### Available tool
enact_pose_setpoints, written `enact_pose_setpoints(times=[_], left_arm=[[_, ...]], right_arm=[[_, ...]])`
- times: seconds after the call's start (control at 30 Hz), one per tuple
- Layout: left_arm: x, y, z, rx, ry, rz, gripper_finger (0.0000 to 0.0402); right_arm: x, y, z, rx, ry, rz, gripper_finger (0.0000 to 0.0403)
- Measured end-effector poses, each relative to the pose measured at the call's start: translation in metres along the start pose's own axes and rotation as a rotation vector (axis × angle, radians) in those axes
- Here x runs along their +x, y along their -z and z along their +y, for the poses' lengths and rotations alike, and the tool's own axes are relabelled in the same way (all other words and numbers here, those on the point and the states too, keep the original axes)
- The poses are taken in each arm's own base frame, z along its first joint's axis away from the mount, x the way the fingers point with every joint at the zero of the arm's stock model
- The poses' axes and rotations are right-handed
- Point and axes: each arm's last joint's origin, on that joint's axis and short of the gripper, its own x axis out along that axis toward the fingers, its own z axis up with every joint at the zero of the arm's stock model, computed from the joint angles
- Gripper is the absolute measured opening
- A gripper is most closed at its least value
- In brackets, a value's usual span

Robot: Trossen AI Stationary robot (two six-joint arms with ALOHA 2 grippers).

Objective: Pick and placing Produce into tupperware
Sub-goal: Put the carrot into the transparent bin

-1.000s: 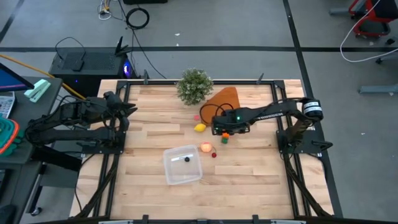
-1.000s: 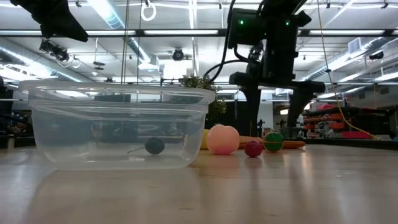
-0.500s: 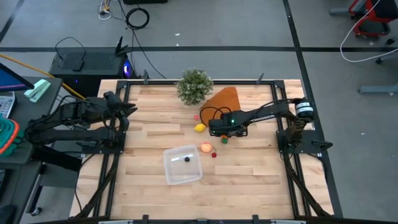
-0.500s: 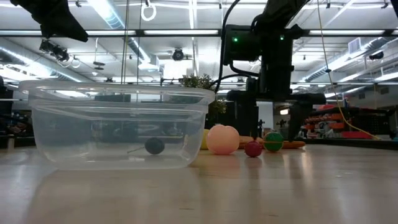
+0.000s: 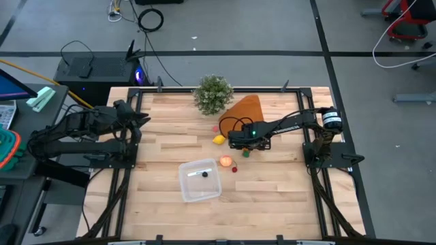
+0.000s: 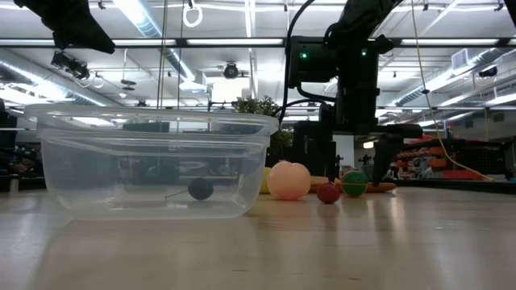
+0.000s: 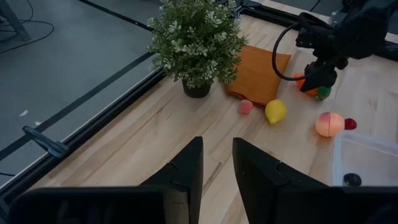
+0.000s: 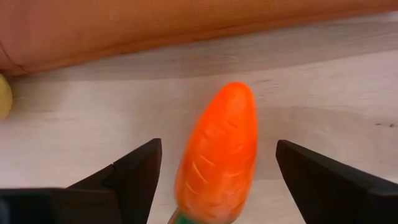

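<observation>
The orange carrot point(image 8: 217, 152) lies on its side on the wood. My right gripper point(image 8: 217, 186) is open and lowered over it from above, one finger on each side with wood showing between fingers and carrot. In the high view the carrot point(image 5: 246, 150) pokes out below that gripper point(image 5: 245, 141). The yellow lemon point(image 5: 219, 139), peach-pink ball point(image 5: 225, 161) and red bit point(image 5: 234, 169) rest on the table. The clear tupperware point(image 5: 199, 180) holds one dark bit point(image 5: 204, 174). My left gripper point(image 7: 217, 168) waits at the table's left edge, with a narrow gap between its fingers.
A bushy potted plant point(image 5: 212, 94) and an orange-brown wedge point(image 5: 246, 107) stand at the far side, the wedge just beyond the carrot. A small pink piece point(image 5: 215, 127) lies near the lemon. Bare wood stretches along the near side and to the tupperware's left.
My right gripper has come down toward the carrot. In the low view its fingers now reach close to the tabletop beside the carrot's green top. The produce and the tupperware have stayed where they were.
</observation>
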Motion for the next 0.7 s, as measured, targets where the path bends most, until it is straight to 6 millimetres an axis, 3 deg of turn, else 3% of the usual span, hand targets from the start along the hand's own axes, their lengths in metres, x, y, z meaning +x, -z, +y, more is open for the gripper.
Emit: enact_pose_setpoints(times=[0.7], left_arm=[[0.0,-0.0001,0.0,0.0,0.0,-0.001,0.009]], right_arm=[[-0.0002,0.0001,0.0036,0.012,-0.037,0.006,0.0244]])
